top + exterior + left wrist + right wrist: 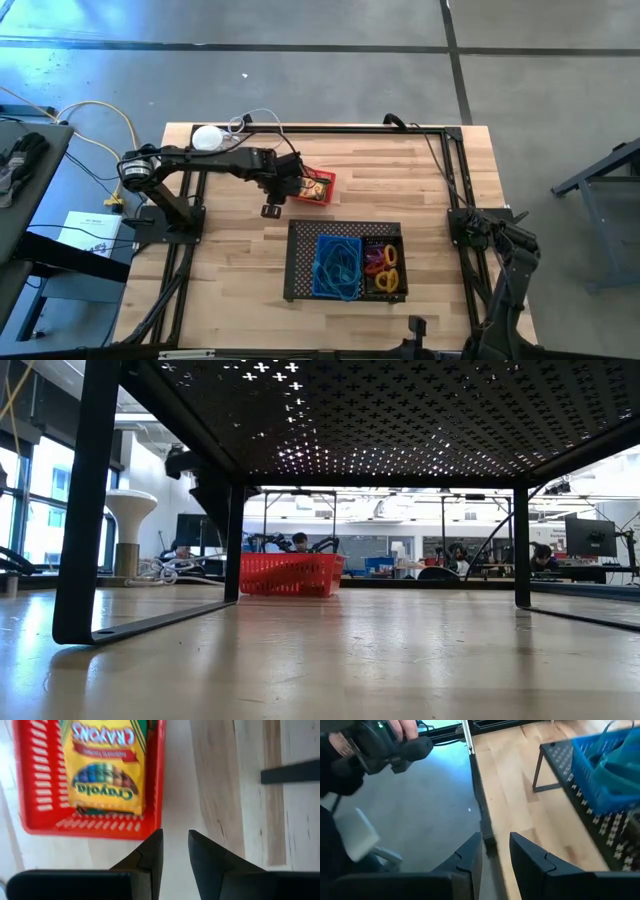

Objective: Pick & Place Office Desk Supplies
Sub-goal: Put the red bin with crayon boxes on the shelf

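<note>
A small red mesh basket (316,187) (290,573) rests by its bottom on the table, with a yellow crayon box (105,767) lying flat inside. My left gripper (175,842) (283,195) hovers part open, raised above the table beside the basket's edge, touching nothing. A blue mesh basket (338,266) (605,767) and a dark basket with yellow, red and orange rubber bands (384,266) stand on the large black perforated tray (300,260). My right gripper (495,845) waits part open at the table's right near corner (497,240).
The tray stands on legs (80,510), and the low view looks out from under it. A white round disc with cable (207,138) sits at the far left. A black frame rail (360,128) edges the table. A person's hand with a dark device (385,740) shows beyond the near side.
</note>
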